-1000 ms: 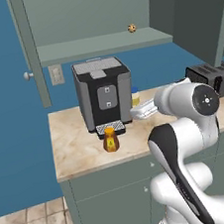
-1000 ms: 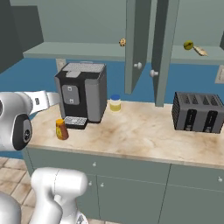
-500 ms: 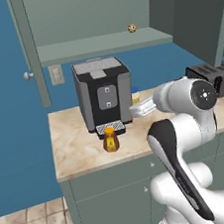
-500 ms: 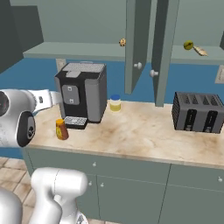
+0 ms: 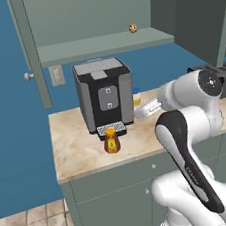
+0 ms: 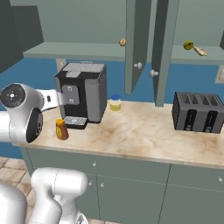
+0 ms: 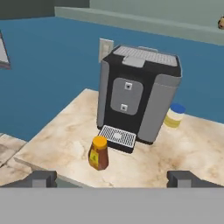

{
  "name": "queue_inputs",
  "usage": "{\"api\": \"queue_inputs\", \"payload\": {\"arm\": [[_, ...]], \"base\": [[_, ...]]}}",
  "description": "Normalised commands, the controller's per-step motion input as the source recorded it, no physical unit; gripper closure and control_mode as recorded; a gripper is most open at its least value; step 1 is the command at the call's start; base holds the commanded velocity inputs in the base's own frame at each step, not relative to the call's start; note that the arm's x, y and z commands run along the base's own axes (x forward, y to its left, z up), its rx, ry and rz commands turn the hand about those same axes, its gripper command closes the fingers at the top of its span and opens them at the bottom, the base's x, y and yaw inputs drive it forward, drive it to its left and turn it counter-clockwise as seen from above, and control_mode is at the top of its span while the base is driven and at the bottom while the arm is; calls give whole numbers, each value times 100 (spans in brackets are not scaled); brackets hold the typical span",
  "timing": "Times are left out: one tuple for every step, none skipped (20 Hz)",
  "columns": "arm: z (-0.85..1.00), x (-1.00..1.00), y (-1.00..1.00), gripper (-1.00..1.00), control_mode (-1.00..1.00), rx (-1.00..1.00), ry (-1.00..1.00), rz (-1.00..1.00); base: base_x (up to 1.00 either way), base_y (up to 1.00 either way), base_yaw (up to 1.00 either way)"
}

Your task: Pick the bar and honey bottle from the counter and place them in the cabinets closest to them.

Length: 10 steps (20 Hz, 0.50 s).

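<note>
Now, here is what your next move turns on.
Claw: your gripper (image 7: 112,177) has its jaws spread wide and holds nothing.
Honey bottle: the honey bottle (image 7: 99,152) stands upright on the counter (image 7: 61,135), just in front of the coffee machine's (image 7: 139,96) drip tray.
Direction: it lies ahead of the fingertips (image 7: 41,178) and a little toward the left one, well apart.
Axis: its long axis is vertical, so you'd likely close in level with its body.
</note>
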Motion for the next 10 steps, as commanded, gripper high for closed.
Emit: {"api": "queue_inputs", "payload": {"arm": [[-19, 0, 0, -100, -100, -6, 17, 10], [-22, 0, 2, -100, -100, -10, 21, 9], [-24, 1, 7, -100, -100, -11, 25, 6], [-24, 1, 16, -100, -100, -13, 25, 5], [-22, 1, 17, -100, -100, -10, 20, 3], [-21, 0, 15, -100, -100, -9, 16, 2], [-20, 0, 14, -100, -100, -8, 14, 1], [-19, 0, 13, -100, -100, -7, 10, 0], [-24, 0, 8, -100, -100, -5, 11, 1], [-24, 0, 4, -100, -100, -2, 14, 3]], "base": [[0, 0, 0], [0, 0, 0], [0, 0, 0], [0, 0, 0], [0, 0, 0], [0, 0, 0], [0, 0, 0], [0, 0, 0], [0, 0, 0], [0, 0, 0]]}}
